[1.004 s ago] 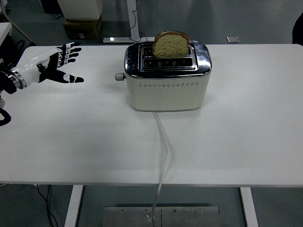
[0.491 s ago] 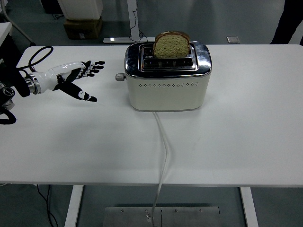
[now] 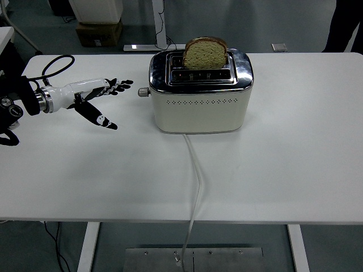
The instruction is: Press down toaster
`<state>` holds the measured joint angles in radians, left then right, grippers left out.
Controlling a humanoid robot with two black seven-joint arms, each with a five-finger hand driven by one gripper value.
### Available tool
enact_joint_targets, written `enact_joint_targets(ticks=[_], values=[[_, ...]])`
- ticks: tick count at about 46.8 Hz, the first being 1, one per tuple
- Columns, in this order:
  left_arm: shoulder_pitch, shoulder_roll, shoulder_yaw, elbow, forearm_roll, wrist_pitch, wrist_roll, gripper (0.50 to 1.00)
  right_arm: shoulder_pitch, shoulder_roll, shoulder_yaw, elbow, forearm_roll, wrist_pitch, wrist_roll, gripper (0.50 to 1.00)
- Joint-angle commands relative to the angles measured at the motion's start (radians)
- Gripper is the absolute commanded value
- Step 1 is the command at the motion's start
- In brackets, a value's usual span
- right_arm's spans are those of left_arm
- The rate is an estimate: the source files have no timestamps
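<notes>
A cream toaster (image 3: 199,107) with a chrome top stands at the middle back of the white table (image 3: 283,164). One slice of brown bread (image 3: 205,54) sticks up out of its far slot. The lever knob (image 3: 142,92) juts from the toaster's left end, raised. My left hand (image 3: 105,96) reaches in from the left, white and black, fingers spread and holding nothing. Its fingertips (image 3: 126,83) lie a short way left of the knob, apart from it. My right arm is out of view.
The toaster's white cord (image 3: 196,170) runs forward over the table's near edge. A black cable (image 3: 57,61) loops behind my left forearm. Dark trousers of a person (image 3: 343,25) show at the top right. A cardboard box (image 3: 99,31) stands on the floor beyond.
My left hand has travelled right across the table toward the toaster's knob and turned flatter, fingers pointing at the toaster. Toaster and bread have not moved.
</notes>
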<state>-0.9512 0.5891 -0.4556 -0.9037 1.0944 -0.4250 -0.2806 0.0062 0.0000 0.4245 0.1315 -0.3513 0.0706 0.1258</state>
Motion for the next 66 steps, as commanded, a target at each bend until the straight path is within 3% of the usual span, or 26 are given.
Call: enact_joint_targets(ticks=[1,66], values=[[0.002,0.000,0.000,0.000,0.002,0.000,0.001,1.000,0.000,0.000,0.000,0.000,0.000,0.000,0.000,1.000],[0.011,-0.051,0.005,-0.012,0.058,0.002,0.000,1.000,0.000,0.000,0.000,0.000,0.000,0.000,0.000,1.000]])
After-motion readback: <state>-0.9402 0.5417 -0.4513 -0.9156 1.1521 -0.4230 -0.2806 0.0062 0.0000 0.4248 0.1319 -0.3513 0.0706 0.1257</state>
